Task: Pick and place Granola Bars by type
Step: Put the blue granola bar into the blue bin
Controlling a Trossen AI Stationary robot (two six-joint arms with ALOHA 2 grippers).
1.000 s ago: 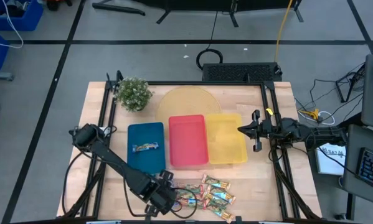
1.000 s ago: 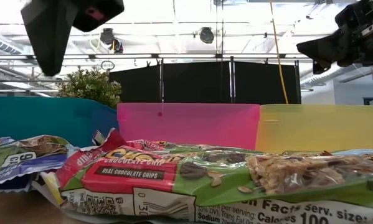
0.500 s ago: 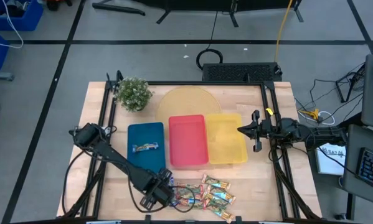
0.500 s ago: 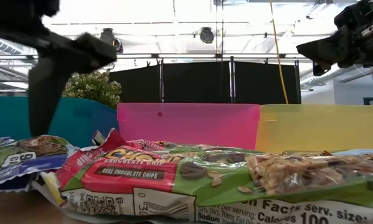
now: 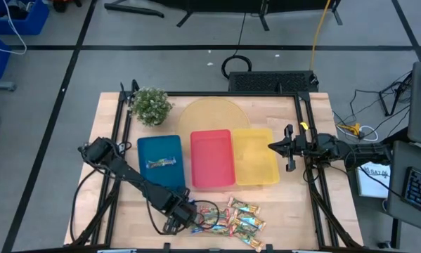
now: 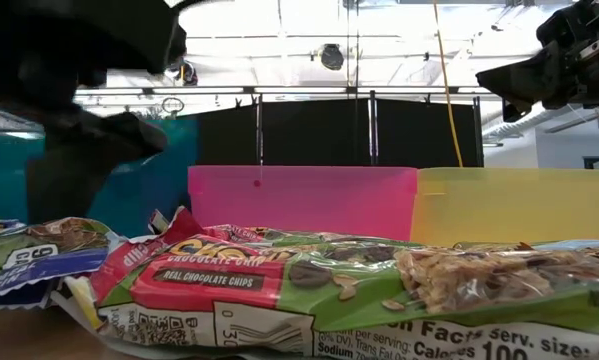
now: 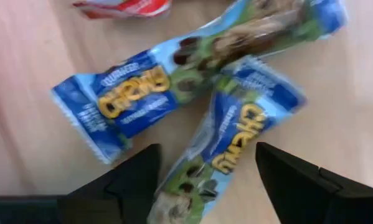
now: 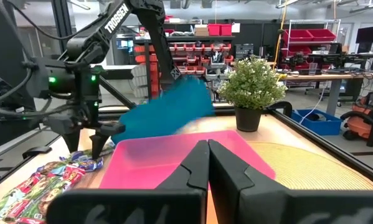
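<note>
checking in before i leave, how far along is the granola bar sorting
Barely started. Done: one bar lies in the blue tray; the red tray and yellow tray hold nothing. In hand: the left gripper is open, low over blue-wrapped bars at the pile's left end, gripping nothing yet. Left: nearly the whole pile. The right gripper waits shut beside the yellow tray.

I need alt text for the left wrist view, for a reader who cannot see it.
Two blue granola bars lie on the wooden table, one bar crossing above the other, which sits between the open left gripper fingers. A red wrapper shows at the edge.
</note>
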